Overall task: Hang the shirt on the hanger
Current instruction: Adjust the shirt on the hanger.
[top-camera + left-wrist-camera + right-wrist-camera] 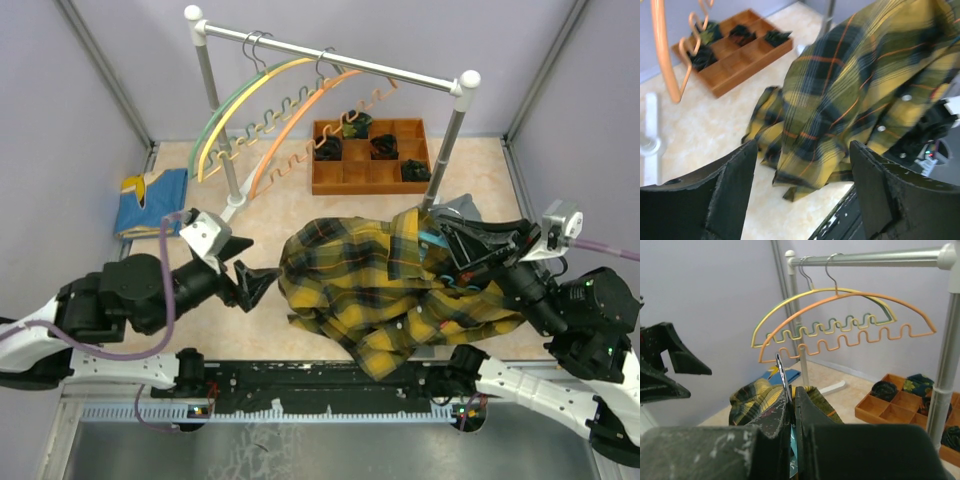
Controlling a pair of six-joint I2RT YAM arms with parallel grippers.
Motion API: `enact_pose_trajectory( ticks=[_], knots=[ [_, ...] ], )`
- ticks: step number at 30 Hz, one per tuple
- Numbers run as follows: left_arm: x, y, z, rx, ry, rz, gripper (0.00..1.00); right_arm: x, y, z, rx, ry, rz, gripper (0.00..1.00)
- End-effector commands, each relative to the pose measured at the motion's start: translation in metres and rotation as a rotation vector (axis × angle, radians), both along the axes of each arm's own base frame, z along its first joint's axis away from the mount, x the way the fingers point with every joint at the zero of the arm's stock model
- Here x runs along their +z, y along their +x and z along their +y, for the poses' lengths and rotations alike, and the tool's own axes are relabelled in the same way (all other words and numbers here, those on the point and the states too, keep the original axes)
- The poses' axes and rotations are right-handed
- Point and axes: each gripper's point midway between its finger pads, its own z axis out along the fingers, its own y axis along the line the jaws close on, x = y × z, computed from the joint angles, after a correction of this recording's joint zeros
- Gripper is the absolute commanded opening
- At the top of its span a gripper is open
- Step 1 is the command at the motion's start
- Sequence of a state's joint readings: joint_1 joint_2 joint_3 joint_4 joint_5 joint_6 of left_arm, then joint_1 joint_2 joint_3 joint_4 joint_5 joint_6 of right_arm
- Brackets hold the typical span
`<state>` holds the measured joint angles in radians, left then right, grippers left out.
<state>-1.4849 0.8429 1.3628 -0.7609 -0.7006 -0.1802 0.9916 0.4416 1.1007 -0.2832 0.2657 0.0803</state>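
One plaid shirt [370,290] drapes below the right gripper [792,397], clamped tight on one blue hanger [783,372] by its hook; beside it, the left gripper [255,263] gapes wide, empty.

Shirt [380,290], frame centre, was soft woven cloth, matt. Hanger [782,371] hook gleamed, thin metal. Rail [330,55] at top looked satin metal. Tray [350,188] was matt wood. Bench [290,210] looked smooth, marbled. Right gripper [793,397] jaws were scuffed black plastic.
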Motion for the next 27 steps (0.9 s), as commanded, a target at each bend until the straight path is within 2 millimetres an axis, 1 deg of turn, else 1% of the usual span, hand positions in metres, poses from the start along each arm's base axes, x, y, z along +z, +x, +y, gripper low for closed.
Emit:
enact_pose_trajectory(
  ticks=[1, 3, 5, 8, 9, 12, 14, 15, 17, 19, 21, 23, 27],
  knots=[
    [0.049, -0.021, -0.02, -0.191, -0.122, -0.076, 0.82, 0.038, -0.024, 0.001, 0.095, 0.03, -0.14, 0.0],
    [0.058, -0.023, -0.027, -0.216, -0.106, -0.093, 0.85, 0.035, -0.031, 0.009, 0.151, 0.004, -0.161, 0.0],
    [0.062, -0.028, -0.04, -0.269, -0.08, -0.11, 0.88, 0.033, -0.038, 0.016, 0.202, -0.022, -0.181, 0.0],
    [0.069, -0.045, -0.064, -0.395, -0.057, -0.119, 0.88, 0.028, -0.051, 0.026, 0.282, -0.062, -0.219, 0.0],
    [0.066, -0.051, -0.073, -0.438, -0.04, -0.116, 0.87, 0.027, -0.054, 0.028, 0.304, -0.073, -0.229, 0.0],
    [0.054, -0.07, -0.096, -0.563, 0.01, -0.086, 0.86, 0.024, -0.067, 0.035, 0.374, -0.104, -0.269, 0.0],
    [0.04, -0.081, -0.11, -0.637, 0.051, -0.055, 0.85, 0.021, -0.074, 0.038, 0.417, -0.126, -0.292, 0.0],
    [0.03, -0.085, -0.117, -0.658, 0.081, -0.032, 0.84, 0.02, -0.077, 0.04, 0.437, -0.135, -0.301, 0.0],
    [0.014, -0.088, -0.126, -0.681, 0.129, 0.0, 0.82, 0.017, -0.083, 0.043, 0.474, -0.153, -0.315, 0.0],
    [0.003, -0.089, -0.132, -0.69, 0.164, 0.023, 0.81, 0.013, -0.089, 0.046, 0.509, -0.175, -0.321, 0.0],
    [-0.002, -0.089, -0.137, -0.692, 0.179, 0.031, 0.8, 0.009, -0.094, 0.049, 0.543, -0.2, -0.322, 0.0],
    [-0.01, -0.089, -0.136, -0.69, 0.212, 0.042, 0.8, 0.004, -0.097, 0.052, 0.576, -0.222, -0.315, 0.0],
    [-0.011, -0.09, -0.138, -0.698, 0.209, 0.04, 0.77, -0.003, -0.103, 0.058, 0.629, -0.25, -0.305, 0.0]
  ],
)
